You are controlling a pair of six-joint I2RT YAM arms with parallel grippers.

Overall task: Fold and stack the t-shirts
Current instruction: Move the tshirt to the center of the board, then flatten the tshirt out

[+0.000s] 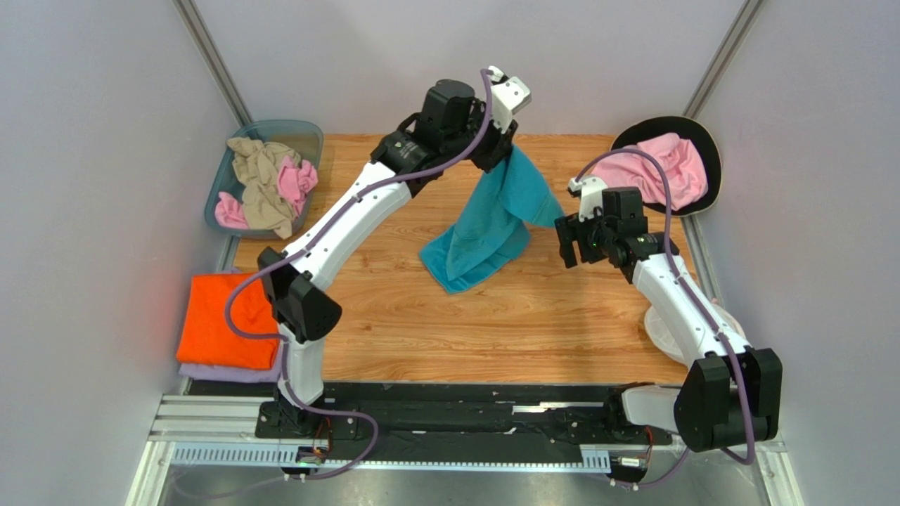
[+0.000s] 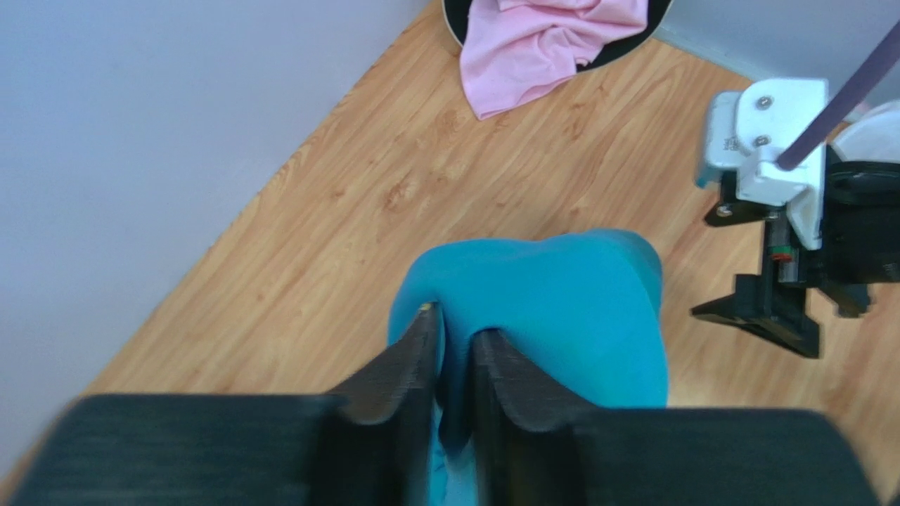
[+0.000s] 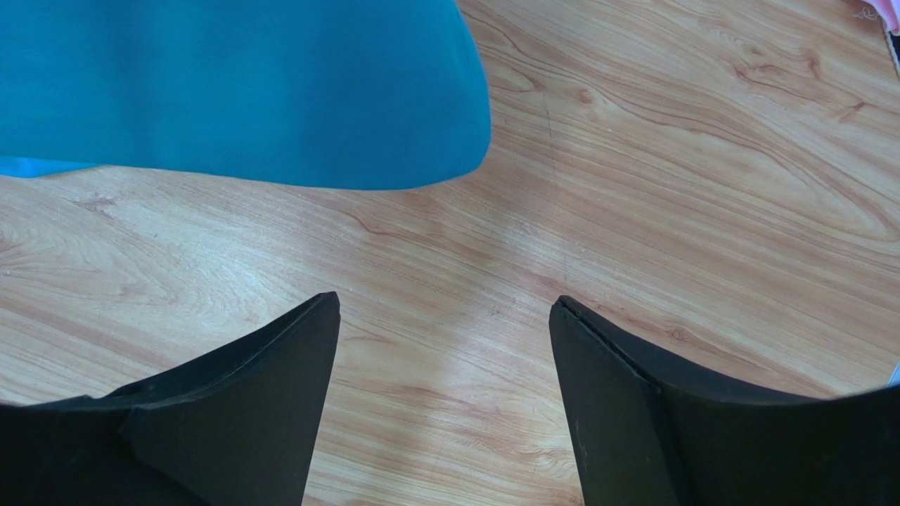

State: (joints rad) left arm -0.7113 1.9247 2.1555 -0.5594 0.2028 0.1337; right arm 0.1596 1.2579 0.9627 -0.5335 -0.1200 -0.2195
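A teal t-shirt [image 1: 488, 227] hangs from my left gripper [image 1: 499, 151], which is shut on its top edge high over the back middle of the table; its lower end drapes onto the wood. In the left wrist view the teal cloth [image 2: 570, 316] is pinched between the fingers [image 2: 410, 364]. My right gripper [image 1: 570, 242] is open and empty, just right of the shirt. In the right wrist view its fingers [image 3: 264, 369] hover above bare wood with the teal shirt [image 3: 243, 95] ahead. A folded orange shirt [image 1: 224, 319] lies on a folded lilac one [image 1: 227, 372] at the left edge.
A blue bin [image 1: 301, 135] at the back left holds crumpled beige and pink shirts [image 1: 264, 185]. A black round basket [image 1: 706, 142] at the back right holds a pink shirt [image 1: 668, 169]. A white object [image 1: 663, 335] lies at the table's right edge beneath the right arm. Grey walls enclose the table.
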